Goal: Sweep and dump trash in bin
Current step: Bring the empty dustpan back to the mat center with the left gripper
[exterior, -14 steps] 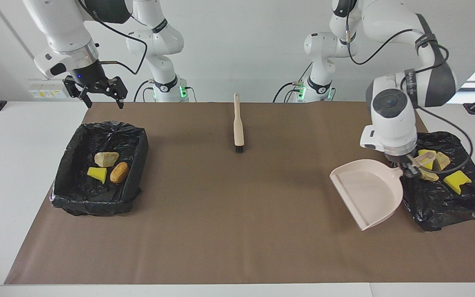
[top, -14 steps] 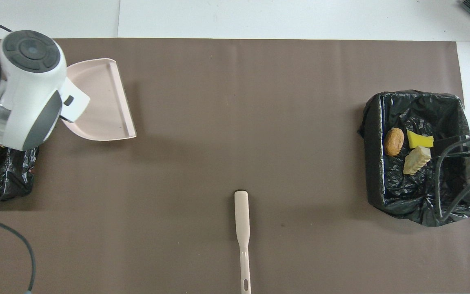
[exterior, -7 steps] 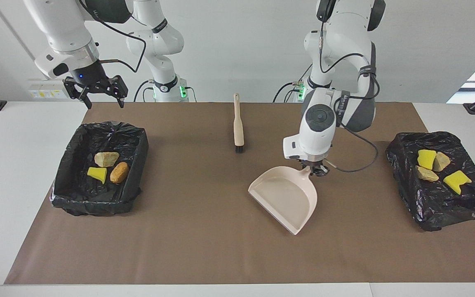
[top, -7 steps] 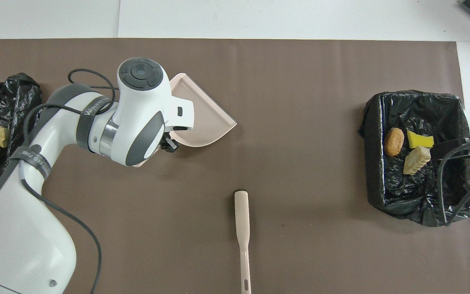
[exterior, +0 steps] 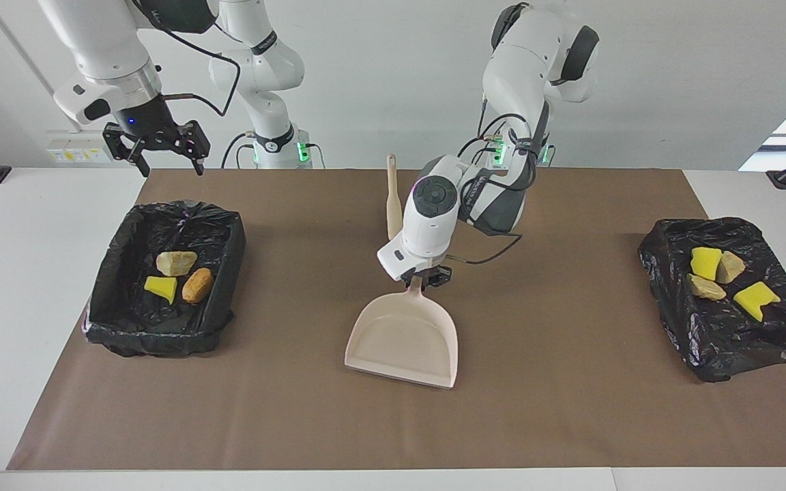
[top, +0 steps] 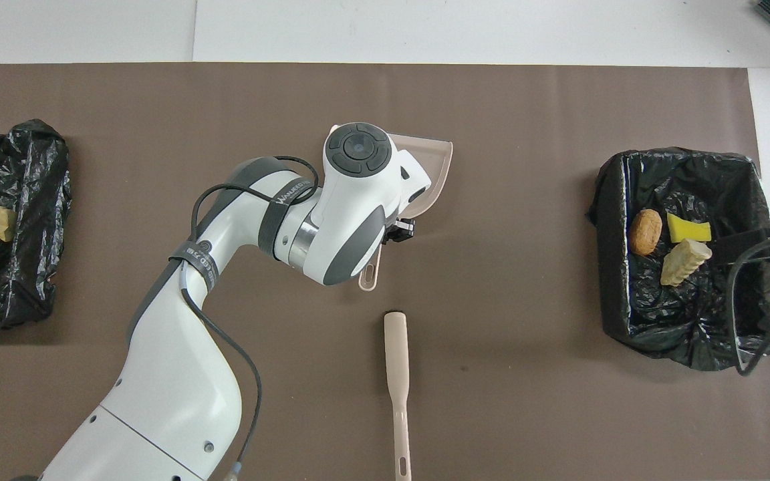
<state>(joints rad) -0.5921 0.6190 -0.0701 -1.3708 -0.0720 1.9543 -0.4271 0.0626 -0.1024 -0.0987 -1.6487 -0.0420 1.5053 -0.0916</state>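
The left gripper (exterior: 427,278) grips the beige plastic dustpan (exterior: 403,341) by its handle mid-surface; the right gripper (exterior: 159,151) hovers, jaws open.

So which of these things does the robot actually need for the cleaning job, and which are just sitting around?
Part of the job:
- trash in two black-lined bins
- dustpan, handle in the left claw
- brush, nearer the robots

Just there:
- brown table mat
- right claw, waiting open above one bin's corner
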